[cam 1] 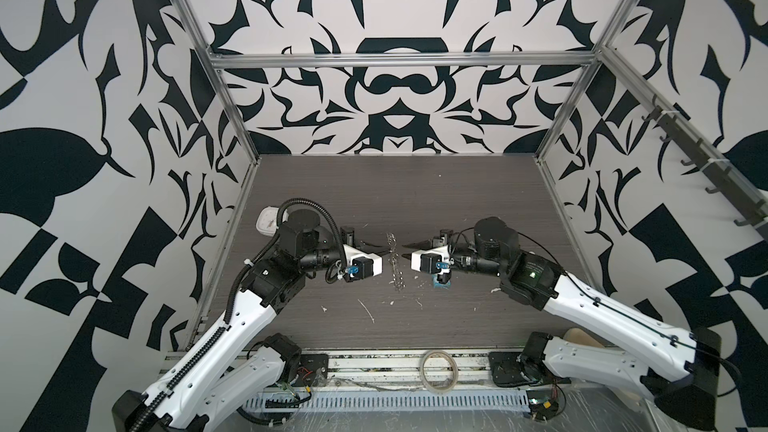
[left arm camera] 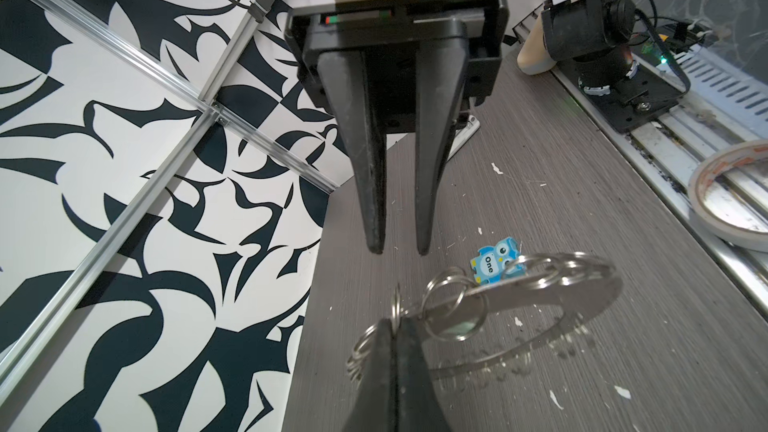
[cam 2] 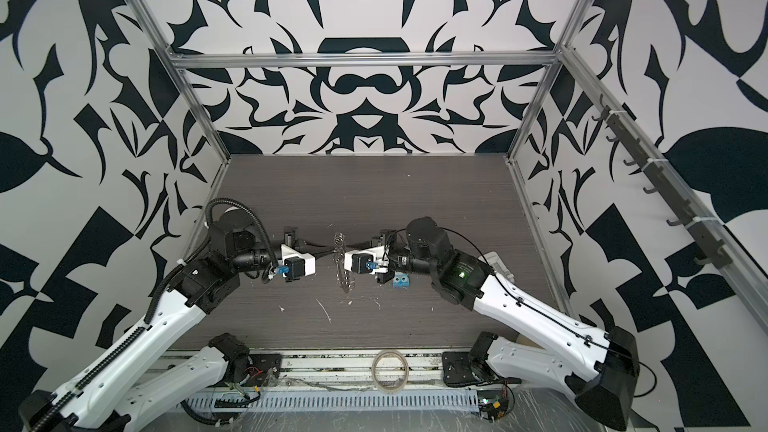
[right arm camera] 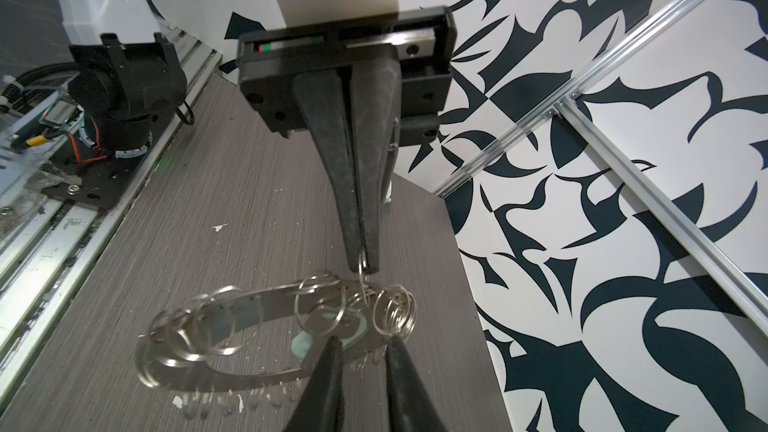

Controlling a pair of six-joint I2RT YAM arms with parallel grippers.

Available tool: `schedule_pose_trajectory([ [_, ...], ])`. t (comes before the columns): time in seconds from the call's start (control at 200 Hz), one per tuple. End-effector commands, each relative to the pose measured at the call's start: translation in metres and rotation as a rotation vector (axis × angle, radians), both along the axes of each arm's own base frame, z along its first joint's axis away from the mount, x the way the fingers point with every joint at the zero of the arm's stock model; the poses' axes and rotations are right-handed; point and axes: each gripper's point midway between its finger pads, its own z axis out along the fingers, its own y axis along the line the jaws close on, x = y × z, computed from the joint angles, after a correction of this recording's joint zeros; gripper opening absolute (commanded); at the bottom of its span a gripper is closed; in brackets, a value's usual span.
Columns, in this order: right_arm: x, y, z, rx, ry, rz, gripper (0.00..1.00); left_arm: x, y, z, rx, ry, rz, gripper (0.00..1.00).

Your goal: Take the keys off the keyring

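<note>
Two grippers meet at the keyring (left arm camera: 573,299), held clear of the table (left arm camera: 540,118) between them. Left gripper (right arm camera: 363,265) is clamped on one small rim loop and carries the disc. Right gripper (left arm camera: 398,249) has its jaws apart, just short of the rim by the pale green key tag (right arm camera: 302,346), which sits under the disc, not yet off. Step in hand: lining up on the tag. Next likely needs a firm pinch, then working its loop free. No containers in view; the blue owl block (left arm camera: 496,263) lies loose.
</note>
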Motion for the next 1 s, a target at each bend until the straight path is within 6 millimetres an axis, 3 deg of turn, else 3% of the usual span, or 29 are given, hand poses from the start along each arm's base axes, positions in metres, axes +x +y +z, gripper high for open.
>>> schedule_pose_trajectory([
  [0.0,0.004,0.000,0.029,0.070,-0.055,-0.030,0.28,-0.008,0.001,0.019,-0.048,-0.046,-0.025,0.00],
  [0.14,0.000,0.000,0.032,0.109,-0.024,-0.019,0.30,-0.010,0.001,0.017,-0.042,-0.035,-0.033,0.00],
  [0.345,-0.008,0.007,0.041,0.117,-0.006,0.030,0.25,-0.008,-0.001,0.013,-0.024,-0.025,-0.039,0.00],
  [0.665,-0.013,0.015,0.033,0.080,0.022,0.061,0.24,-0.008,-0.002,0.013,-0.028,-0.017,-0.046,0.00],
  [0.995,-0.009,0.023,0.029,0.076,0.039,0.068,0.15,-0.008,-0.003,0.012,-0.029,-0.019,-0.050,0.00],
])
